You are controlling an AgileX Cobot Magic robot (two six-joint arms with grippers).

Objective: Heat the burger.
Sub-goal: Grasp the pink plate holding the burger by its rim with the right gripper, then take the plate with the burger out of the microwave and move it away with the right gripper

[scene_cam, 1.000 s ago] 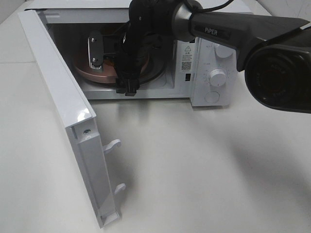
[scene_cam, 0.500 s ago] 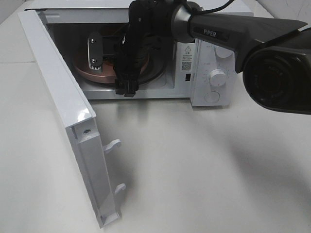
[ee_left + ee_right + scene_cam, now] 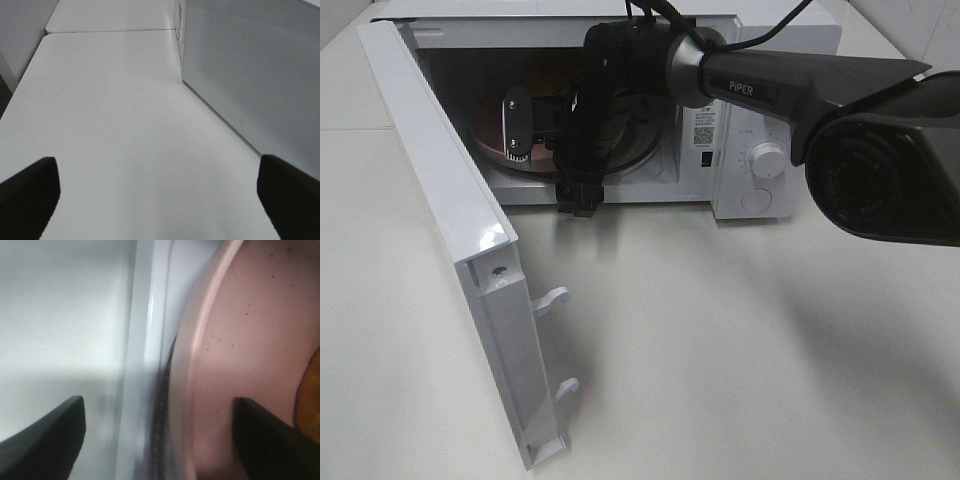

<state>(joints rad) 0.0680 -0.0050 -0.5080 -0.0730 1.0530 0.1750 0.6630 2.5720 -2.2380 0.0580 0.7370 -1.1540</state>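
One open microwave (image 3: 760, 100), one pink plate (image 3: 240, 340) inside, one burger (image 3: 309, 395) on it, right tool (image 3: 160, 440) spread across the plate's rim, left tool (image 3: 155, 200) spread above worktop (image 3: 125, 125).

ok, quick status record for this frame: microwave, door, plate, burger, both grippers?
microwave: on the table
door: open, swung out to the left
plate: pink, inside the microwave
burger: on the plate, only an orange edge shows
right gripper: open, inside the microwave, jaws either side of the plate rim
left gripper: open, empty, over the table by the microwave
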